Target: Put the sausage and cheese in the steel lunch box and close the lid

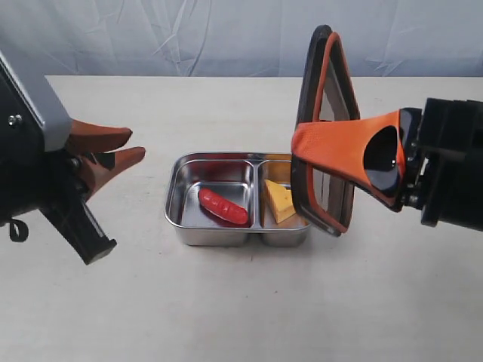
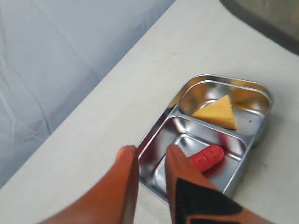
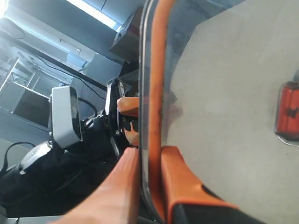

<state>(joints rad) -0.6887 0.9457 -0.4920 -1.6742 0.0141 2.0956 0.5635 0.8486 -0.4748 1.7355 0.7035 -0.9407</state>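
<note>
The steel lunch box (image 1: 173, 204) sits mid-table with the red sausage (image 1: 223, 207) in its left compartment and the yellow cheese (image 1: 278, 200) in its right one. My right gripper (image 1: 296, 147) is shut on the edge of the dark lid (image 1: 326, 90), holding it upright on its edge over the box's right end, orange seal rim showing. In the right wrist view the gripper (image 3: 148, 151) clamps the lid (image 3: 156, 70). My left gripper (image 1: 136, 147) hovers open and empty left of the box. The left wrist view shows that gripper (image 2: 150, 150) above the box (image 2: 159, 123), sausage (image 2: 208, 157) and cheese (image 2: 217, 112).
A pale cloth backdrop (image 1: 189, 34) hangs behind the beige table (image 1: 226, 302). The lid's orange seal rim (image 3: 288, 112) shows in the right wrist view.
</note>
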